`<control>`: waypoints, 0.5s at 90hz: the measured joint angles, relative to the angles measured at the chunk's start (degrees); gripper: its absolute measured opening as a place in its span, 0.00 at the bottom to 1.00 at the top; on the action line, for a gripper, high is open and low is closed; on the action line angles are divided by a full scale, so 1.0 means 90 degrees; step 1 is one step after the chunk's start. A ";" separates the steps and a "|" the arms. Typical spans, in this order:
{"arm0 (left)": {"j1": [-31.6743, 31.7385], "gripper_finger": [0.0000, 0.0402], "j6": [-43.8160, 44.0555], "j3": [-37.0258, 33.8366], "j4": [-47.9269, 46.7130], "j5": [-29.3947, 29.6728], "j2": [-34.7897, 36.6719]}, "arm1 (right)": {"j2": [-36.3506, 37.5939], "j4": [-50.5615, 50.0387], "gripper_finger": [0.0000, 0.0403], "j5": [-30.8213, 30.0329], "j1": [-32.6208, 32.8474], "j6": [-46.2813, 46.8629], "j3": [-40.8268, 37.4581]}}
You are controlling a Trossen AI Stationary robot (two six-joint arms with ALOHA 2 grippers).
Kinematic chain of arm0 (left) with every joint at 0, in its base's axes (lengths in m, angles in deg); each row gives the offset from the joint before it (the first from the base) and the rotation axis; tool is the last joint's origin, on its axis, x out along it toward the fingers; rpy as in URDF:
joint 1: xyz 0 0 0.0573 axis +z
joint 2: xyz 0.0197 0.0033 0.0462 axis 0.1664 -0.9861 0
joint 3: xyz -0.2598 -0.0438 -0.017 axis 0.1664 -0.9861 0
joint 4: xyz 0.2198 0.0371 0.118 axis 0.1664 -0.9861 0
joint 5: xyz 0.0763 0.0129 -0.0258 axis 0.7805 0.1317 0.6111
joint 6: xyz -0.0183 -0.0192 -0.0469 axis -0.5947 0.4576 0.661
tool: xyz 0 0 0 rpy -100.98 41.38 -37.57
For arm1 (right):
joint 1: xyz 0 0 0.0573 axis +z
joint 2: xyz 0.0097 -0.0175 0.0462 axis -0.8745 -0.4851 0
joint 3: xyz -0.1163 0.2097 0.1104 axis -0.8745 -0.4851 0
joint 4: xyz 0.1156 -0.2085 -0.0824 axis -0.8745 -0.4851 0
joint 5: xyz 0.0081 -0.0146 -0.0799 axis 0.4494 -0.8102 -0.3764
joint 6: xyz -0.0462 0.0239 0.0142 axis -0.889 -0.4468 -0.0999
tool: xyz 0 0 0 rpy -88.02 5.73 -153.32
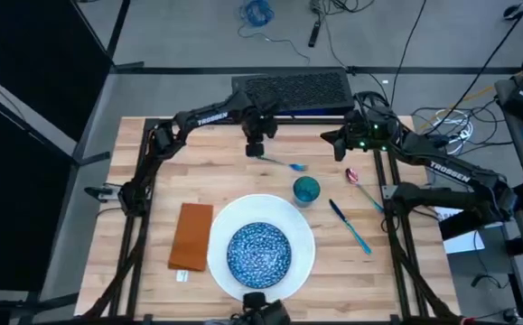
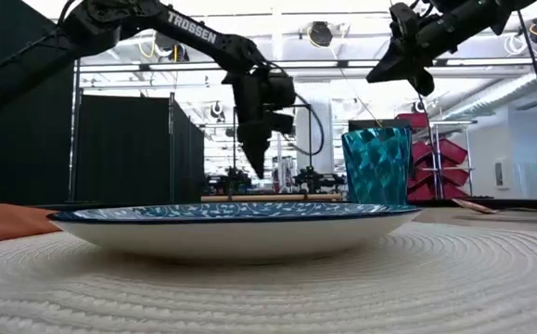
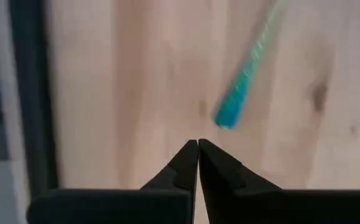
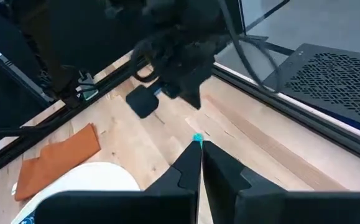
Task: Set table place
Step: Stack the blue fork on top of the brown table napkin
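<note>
High view, left to right, all placed against the white placemat (image 1: 308, 242): orange-brown napkin (image 1: 191, 236) flat just left of it; blue speckled plate (image 1: 259, 252) sitting on it; teal cup (image 1: 306, 190) at its upper right rim; teal-handled utensil (image 1: 285, 163) lying beyond the cup, toward the far edge of the worktop (image 1: 153, 289); pink-bowled spoon (image 1: 363, 190) and teal knife (image 1: 350, 226) lying slantwise to the right of the placemat, apart from it.

Left pincer (image 1: 255, 150) hanging beyond the placemat at the near end of that far utensil, fingers pressed together and holding nothing; left wrist view showing the teal handle tip (image 3: 232, 112) just ahead of the shut fingertips, not touching them. Right pincer (image 1: 338, 140) raised farther right, over the far edge past the cup, likewise pressed together and empty in its own wrist view, looking across at the other arm.

Step in hand, by judgement: fetching the stray utensil, placemat, plate, napkin and cup seeming already placed. Next move likely calling for spreading the left fingers, lowering astride the slim handle, closing and carrying it beside the placemat, perhaps onto or next to the napkin. Flat, thin handle: probably a low, square approach needed to avoid skidding it along the wood.
</note>
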 joint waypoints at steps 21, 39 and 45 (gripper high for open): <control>-0.0057 0.00 0.0104 -0.0268 0.0168 -0.0525 0.0000 | 0.0001 -0.0002 0.00 -0.0180 0.0183 -0.0067 0.0000; -0.0187 0.00 0.0172 -0.0268 0.0417 -0.1038 0.0000 | 0.0002 0.0007 0.00 -0.0167 0.0179 -0.0073 0.0000; -0.0134 0.00 0.0276 -0.0268 0.0404 -0.1032 0.0000 | 0.0002 0.0007 0.00 -0.0162 0.0179 -0.0073 0.0000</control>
